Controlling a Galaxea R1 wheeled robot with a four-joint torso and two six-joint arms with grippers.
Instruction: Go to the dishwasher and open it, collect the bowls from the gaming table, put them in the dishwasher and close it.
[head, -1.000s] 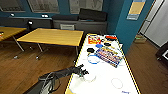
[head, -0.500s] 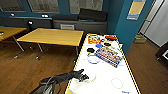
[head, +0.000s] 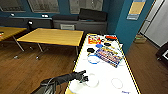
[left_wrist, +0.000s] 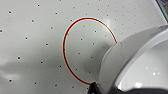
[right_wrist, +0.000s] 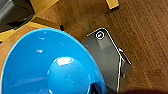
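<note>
Reaching in from the lower left of the head view, my left gripper (head: 86, 78) is closed on the rim of a white bowl (head: 92, 80) low on the white table (head: 107, 72), beside a red ring (left_wrist: 75, 47) printed on its top. My right gripper grips a blue bowl (right_wrist: 47, 65) over the wooden floor (right_wrist: 145, 30).

Bowl (head: 92, 81) on table (head: 105, 72), near its front.
</note>
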